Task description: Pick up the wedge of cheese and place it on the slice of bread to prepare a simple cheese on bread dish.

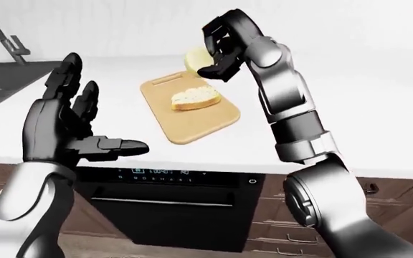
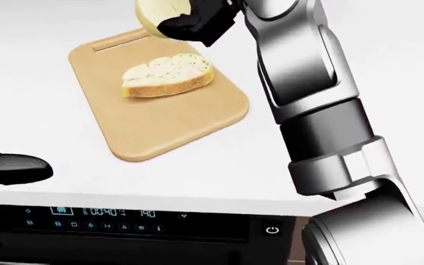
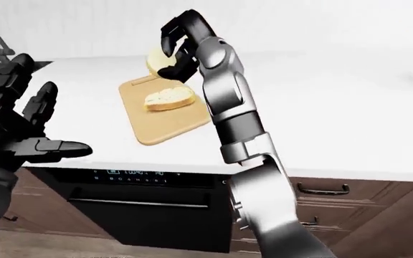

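Right hand (image 1: 221, 51) clamped on cheese wedge (image 2: 160, 16) above bread slice (image 2: 168, 74), cutting board (image 2: 160, 127); left hand (image 1: 67, 126) spread

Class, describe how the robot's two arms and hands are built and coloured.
Both arms are black and dark grey rounded segments, with a light grey band on the right arm. The left hand and right hand are black, blocky and three-fingered. No cables or markings show.

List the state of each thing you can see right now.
Cheese: held in the air above the board's top end.
Bread: flat on the board, bare.
Board: flat on the counter.
Right hand: shut on the cheese.
Left hand: open, empty.
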Available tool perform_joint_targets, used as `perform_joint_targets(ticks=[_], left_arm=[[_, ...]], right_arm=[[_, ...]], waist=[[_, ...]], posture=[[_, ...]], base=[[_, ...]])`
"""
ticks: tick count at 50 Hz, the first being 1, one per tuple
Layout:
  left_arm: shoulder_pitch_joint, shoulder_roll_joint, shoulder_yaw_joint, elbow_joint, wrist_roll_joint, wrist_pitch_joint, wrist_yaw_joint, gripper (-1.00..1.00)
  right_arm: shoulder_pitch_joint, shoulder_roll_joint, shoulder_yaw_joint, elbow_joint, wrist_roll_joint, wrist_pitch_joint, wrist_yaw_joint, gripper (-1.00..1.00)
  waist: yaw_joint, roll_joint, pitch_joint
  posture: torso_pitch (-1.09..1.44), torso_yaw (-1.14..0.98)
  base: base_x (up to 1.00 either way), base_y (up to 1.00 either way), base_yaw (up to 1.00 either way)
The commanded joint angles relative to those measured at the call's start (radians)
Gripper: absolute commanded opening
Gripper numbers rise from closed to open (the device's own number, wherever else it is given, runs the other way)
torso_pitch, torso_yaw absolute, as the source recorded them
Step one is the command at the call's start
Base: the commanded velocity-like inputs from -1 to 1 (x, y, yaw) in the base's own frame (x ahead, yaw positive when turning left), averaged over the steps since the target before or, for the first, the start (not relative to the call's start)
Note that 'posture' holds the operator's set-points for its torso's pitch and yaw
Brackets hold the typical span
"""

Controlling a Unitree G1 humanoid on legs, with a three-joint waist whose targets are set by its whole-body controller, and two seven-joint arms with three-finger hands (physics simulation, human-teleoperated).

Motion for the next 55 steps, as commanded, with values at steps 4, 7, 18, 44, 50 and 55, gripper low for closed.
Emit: perform_joint_targets(ticks=[4, 7, 18, 44, 50, 55], left_arm=[[-0.015, 0.010, 0.011, -0.014, 0.000, -0.019, 0.002, 1.00], [-0.014, 0.009, 0.008, -0.014, 0.000, -0.019, 0.004, 1.00], [-0.033, 0.013, -0.002, -0.013, -0.002, -0.007, 0.013, 1.00], [-0.007, -0.001, 0.004, -0.024, 0.009, -0.018, 0.000, 1.00], [-0.010, 0.000, 0.000, -0.017, 0.011, -0.024, 0.000, 1.00], [-0.009, -0.002, -0.004, -0.014, 0.014, -0.027, 0.000, 1.00]], right_arm=[[-0.019, -0.004, -0.006, -0.019, 0.003, -0.007, -0.002, -1.00], [-0.016, -0.005, -0.006, -0.018, 0.003, -0.009, -0.003, -1.00], [-0.012, -0.012, -0.011, -0.021, 0.006, -0.007, 0.001, -1.00], [-0.013, -0.009, -0.009, -0.009, 0.019, -0.010, -0.021, -1.00], [-0.015, -0.010, -0.009, -0.011, 0.021, -0.010, -0.019, -1.00], [-0.014, -0.010, -0.011, -0.009, 0.023, -0.014, -0.022, -1.00]], waist=[[0.002, -0.007, -0.018], [0.004, -0.041, -0.018], [-0.005, -0.130, 0.010], [-0.008, -0.066, 0.023], [-0.021, -0.038, 0.010], [-0.012, -0.063, 0.005]], posture=[[0.00, 0.00], [0.00, 0.00], [0.00, 0.00], [0.00, 0.00], [0.00, 0.00], [0.00, 0.00]], base=[[0.00, 0.00, 0.44], [0.00, 0.00, 0.44], [0.00, 0.00, 0.38], [0.14, 0.00, 0.00], [0.00, 0.00, 0.00], [0.00, 0.00, 0.00]])
